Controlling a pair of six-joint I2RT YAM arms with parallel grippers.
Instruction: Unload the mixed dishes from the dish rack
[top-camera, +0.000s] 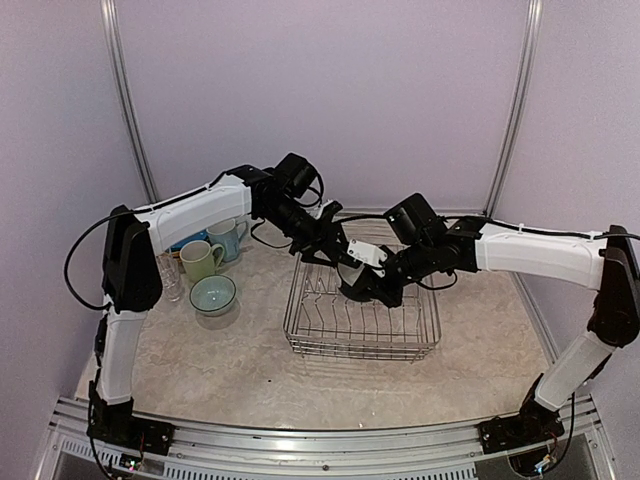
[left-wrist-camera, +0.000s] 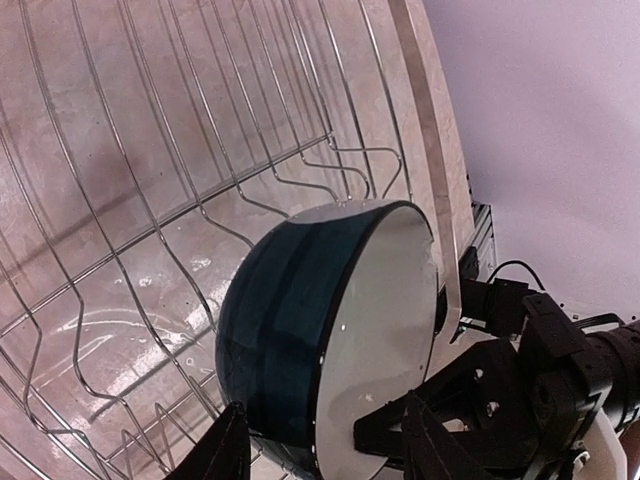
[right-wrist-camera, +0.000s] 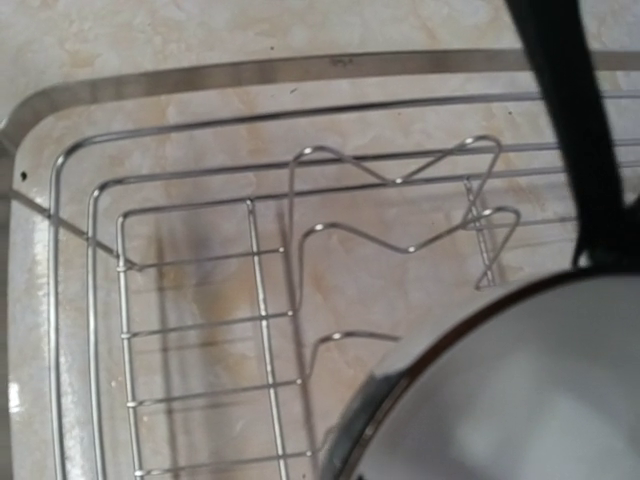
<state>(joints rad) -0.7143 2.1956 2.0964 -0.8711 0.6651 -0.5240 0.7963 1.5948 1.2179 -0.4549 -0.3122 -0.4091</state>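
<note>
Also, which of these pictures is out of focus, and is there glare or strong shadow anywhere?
Right wrist view: the bowl is blurred, too close to the lens; the dish rack wires are sharp. Left wrist view: the bowl is sharp, glare lies on the table under the wires, which look bowed. Top view: soft, even light, faint shadows.

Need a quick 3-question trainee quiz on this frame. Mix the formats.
1. True or false: the bowl over the rack sits flat on its base.
2. The right fingers touch: A the bowl's rim, B a mug, C nothing.
3. How many mugs stand left of the rack?

Key: 1 false, it is tipped on edge. 2 A. 3 two.
</note>
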